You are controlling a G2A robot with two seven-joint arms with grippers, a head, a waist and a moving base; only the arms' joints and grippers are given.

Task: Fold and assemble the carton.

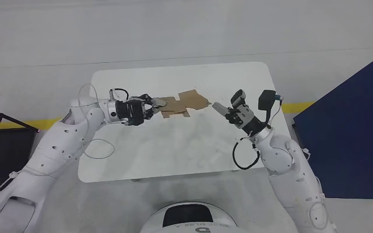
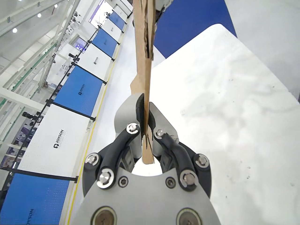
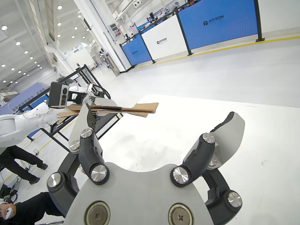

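Observation:
A flat brown cardboard carton hangs over the middle back of the white table, held level. My left gripper is shut on the carton's near left edge; in the left wrist view the carton runs edge-on between the closed fingers. My right gripper stands open just right of the carton, apart from it. In the right wrist view the carton floats beyond the spread fingertips, with the left arm behind it.
The table's front half is bare. A blue panel stands to the right of the table, and a black frame to its left. A yellow floor line runs behind the table.

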